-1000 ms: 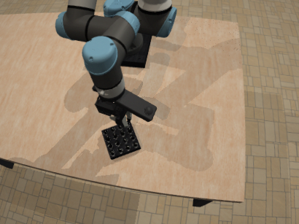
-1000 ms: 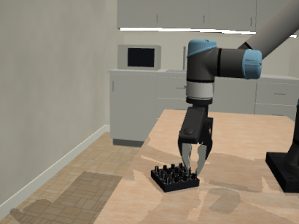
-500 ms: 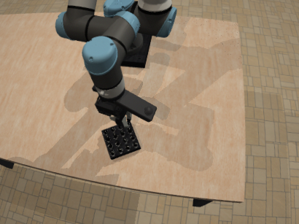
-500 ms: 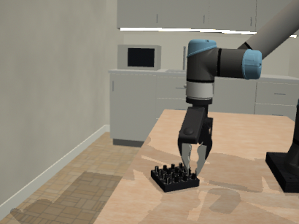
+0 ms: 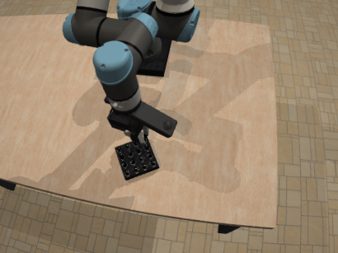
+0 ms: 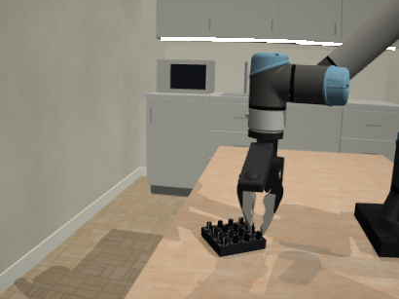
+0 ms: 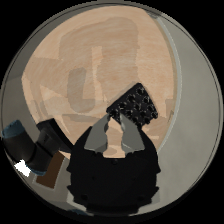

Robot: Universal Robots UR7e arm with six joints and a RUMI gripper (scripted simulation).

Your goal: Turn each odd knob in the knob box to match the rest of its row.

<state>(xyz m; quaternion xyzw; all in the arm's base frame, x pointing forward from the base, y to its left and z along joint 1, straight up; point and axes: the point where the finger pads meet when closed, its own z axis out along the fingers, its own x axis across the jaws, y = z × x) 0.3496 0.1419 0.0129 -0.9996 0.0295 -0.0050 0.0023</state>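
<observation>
The black knob box point(image 5: 143, 172) point(image 6: 241, 247) point(image 7: 125, 97) lies turned at an angle on the table, with short black knobs in a grid on its top. The pointers and row marks are too small to read. My gripper point(image 5: 142, 141) point(image 6: 258, 232) point(image 7: 114, 113) points down at the box's edge nearest the robot base. Its jaws stand a small gap apart, with the tips low at the knobs of that edge. A knob point(image 6: 258, 235) shows at the gap in the exterior view. The jaws do not visibly grip it, and contact cannot be made out.
The wooden table point(image 5: 247, 147) point(image 6: 341, 189) carries the box and the arm's dark base point(image 5: 152, 71) point(image 6: 377, 233). The table's front edge lies beyond the box, on the side away from the base. A microwave point(image 6: 187, 77) stands on the far kitchen counter.
</observation>
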